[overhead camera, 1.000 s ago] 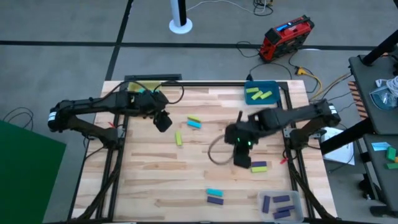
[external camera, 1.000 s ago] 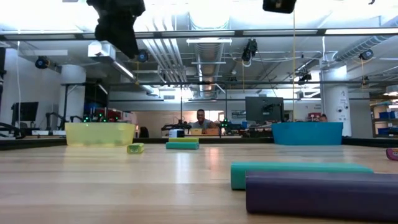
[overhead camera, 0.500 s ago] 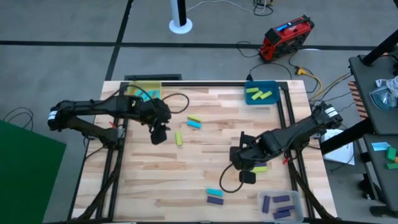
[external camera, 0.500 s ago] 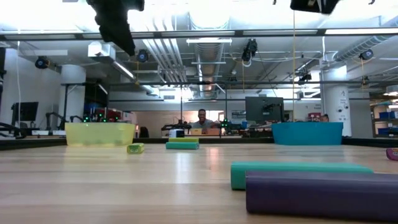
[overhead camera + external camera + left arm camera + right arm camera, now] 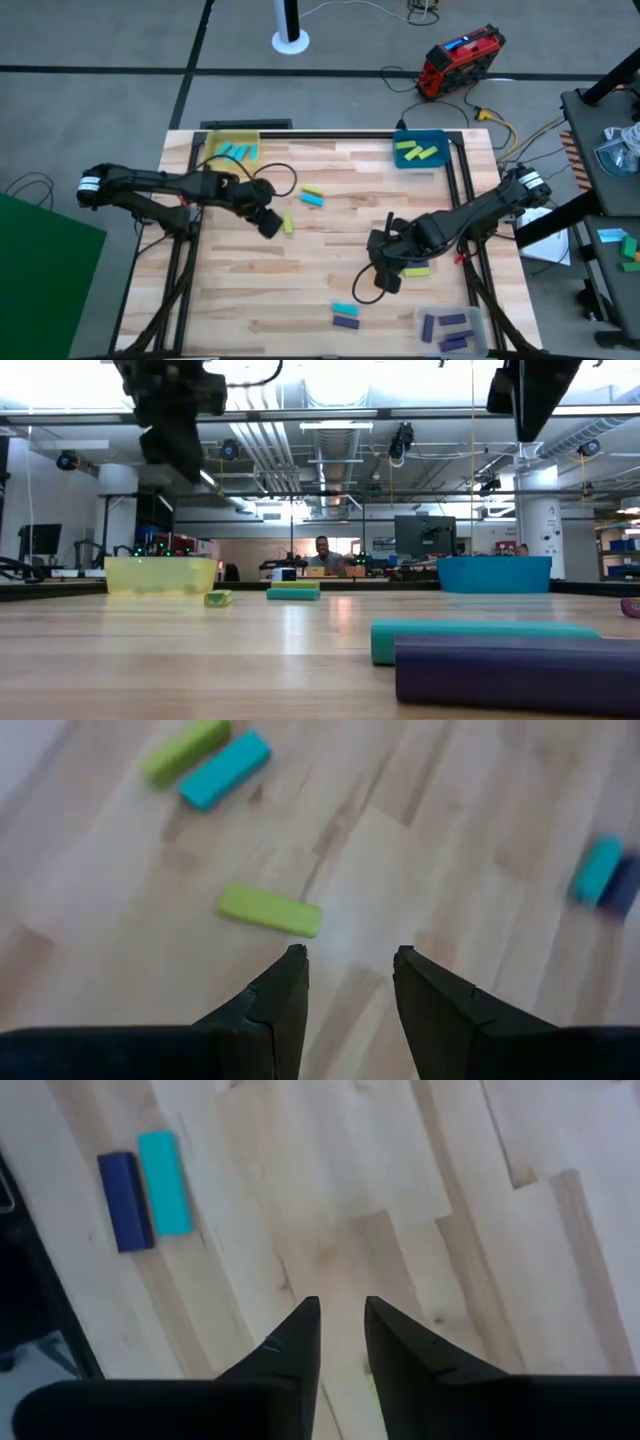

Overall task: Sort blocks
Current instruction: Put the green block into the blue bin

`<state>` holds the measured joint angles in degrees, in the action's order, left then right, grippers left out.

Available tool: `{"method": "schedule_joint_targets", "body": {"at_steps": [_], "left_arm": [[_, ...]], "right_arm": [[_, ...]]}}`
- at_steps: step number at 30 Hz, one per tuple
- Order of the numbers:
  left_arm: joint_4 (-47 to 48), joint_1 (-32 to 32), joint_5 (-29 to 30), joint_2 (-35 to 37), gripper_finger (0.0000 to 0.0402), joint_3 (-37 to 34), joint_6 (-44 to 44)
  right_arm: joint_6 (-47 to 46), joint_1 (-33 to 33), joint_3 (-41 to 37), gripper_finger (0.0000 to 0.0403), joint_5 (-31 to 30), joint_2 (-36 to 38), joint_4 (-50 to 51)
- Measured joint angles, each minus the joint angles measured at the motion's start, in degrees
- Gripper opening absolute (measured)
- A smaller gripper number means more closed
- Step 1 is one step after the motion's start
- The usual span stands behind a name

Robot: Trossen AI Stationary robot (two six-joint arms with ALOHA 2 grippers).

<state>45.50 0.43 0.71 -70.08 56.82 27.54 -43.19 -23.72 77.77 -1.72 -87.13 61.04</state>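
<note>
Cyan block (image 5: 344, 309), purple block (image 5: 346, 322), yellow-green block (image 5: 287, 223) (pale striped wooden table (image 5: 250, 280))

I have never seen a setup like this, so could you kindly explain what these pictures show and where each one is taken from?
Two dark robot arms work at a wooden table. One picture looks straight down from above, one looks level across the tabletop, and two come from cameras on the arms' wrists. The left gripper hangs open beside a yellow-green block. The right gripper is open too, not far from a cyan block and purple block lying side by side. Neither holds anything. A yellow bin, blue bin and clear bin already contain sorted blocks.
</note>
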Motion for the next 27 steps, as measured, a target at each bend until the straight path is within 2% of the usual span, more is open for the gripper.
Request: {"method": "schedule_joint_targets", "body": {"at_steps": [2,7,9,13,16,21,27], "left_arm": [[-1.38,-0.02,0.00,0.00,0.0127,-1.63,8.80],[-2.58,-0.19,0.00,0.00,0.0127,-4.78,41.86],[-2.93,-0.31,0.19,-0.30,0.0127,-5.21,50.72],[-3.16,0.00,4.30,-2.47,0.0127,-4.98,54.08],[-4.58,0.06,6.34,-5.29,0.0127,-3.73,55.63],[-2.55,0.00,6.71,-11.84,0.0127,-1.27,57.05],[3.52,-0.42,6.19,-16.06,0.0127,2.52,60.09]], "right_arm": [[-1.38,0.08,-0.04,0.0075,-0.27,0.04,0.11],[-3.14,0.11,0.29,0.0101,-3.68,1.10,0.22],[-3.27,0.11,0.29,0.0111,-5.65,1.60,0.29],[-2.07,0.46,0.29,0.0127,-9.78,3.03,0.54],[-1.94,1.33,0.29,0.0136,-10.48,4.82,2.54],[-2.76,2.56,-0.67,0.0153,-14.83,10.59,4.00],[-3.72,4.96,-4.81,0.0170,-18.37,18.80,2.00]]}}
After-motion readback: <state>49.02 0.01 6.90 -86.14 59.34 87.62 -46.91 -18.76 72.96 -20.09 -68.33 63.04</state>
